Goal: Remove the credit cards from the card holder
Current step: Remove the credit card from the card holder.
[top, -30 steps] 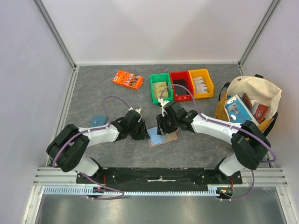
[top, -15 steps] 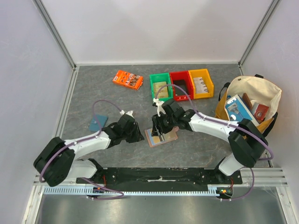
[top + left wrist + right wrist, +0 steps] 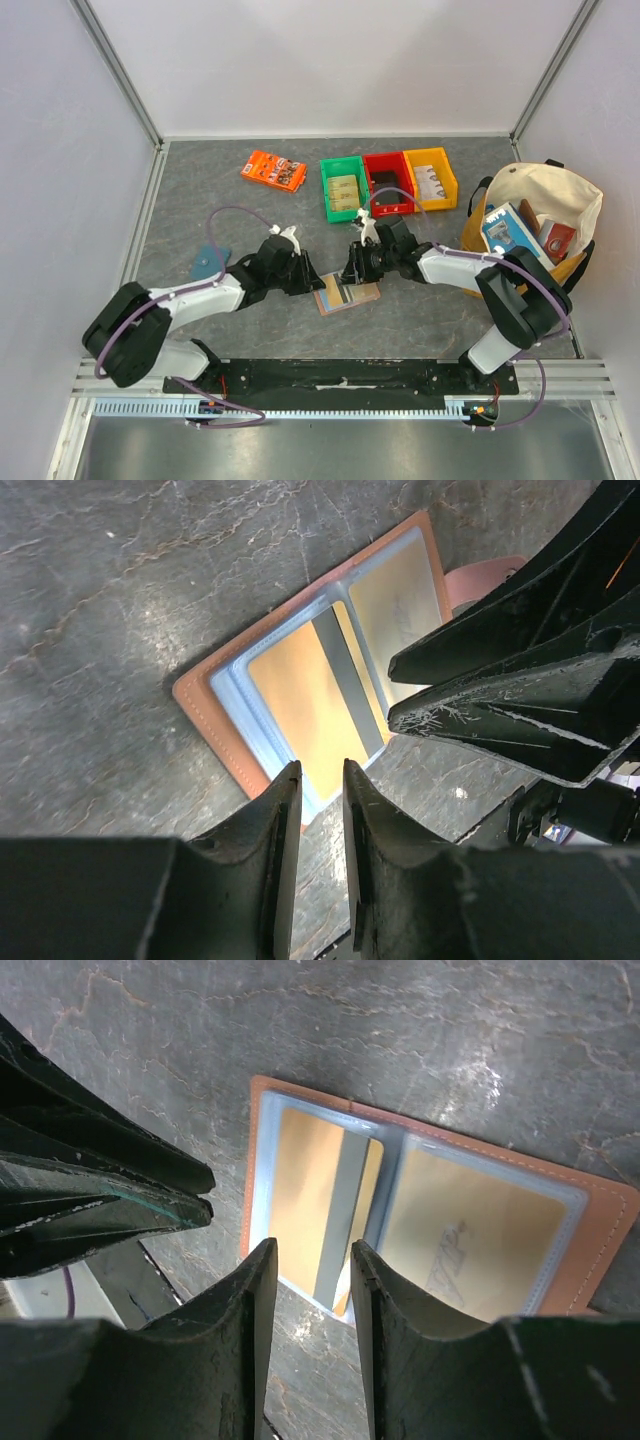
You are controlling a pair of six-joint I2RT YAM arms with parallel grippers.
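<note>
The tan leather card holder (image 3: 347, 296) lies spread flat on the grey table, light blue sleeves facing up. Two gold credit cards sit in the sleeves: one with a grey stripe (image 3: 312, 1200) and one plain (image 3: 470, 1240). My left gripper (image 3: 309, 284) hovers at the holder's left edge, its jaws slightly open with only table between them (image 3: 320, 775). My right gripper (image 3: 353, 272) is at the holder's far edge, open and holding nothing (image 3: 314, 1250), its fingertips just over the striped card's end. The holder's snap tab (image 3: 490, 575) pokes out beside the right fingers.
A teal pouch (image 3: 210, 262) lies left of the left arm. At the back are an orange packet (image 3: 273, 170) and green (image 3: 343, 187), red (image 3: 388, 180) and yellow (image 3: 430, 178) bins. A canvas bag (image 3: 535, 225) full of items stands at the right.
The holder now lies open with the gold cards showing instead of a blue flap. My left gripper swung back to its left edge. My right gripper narrowed.
</note>
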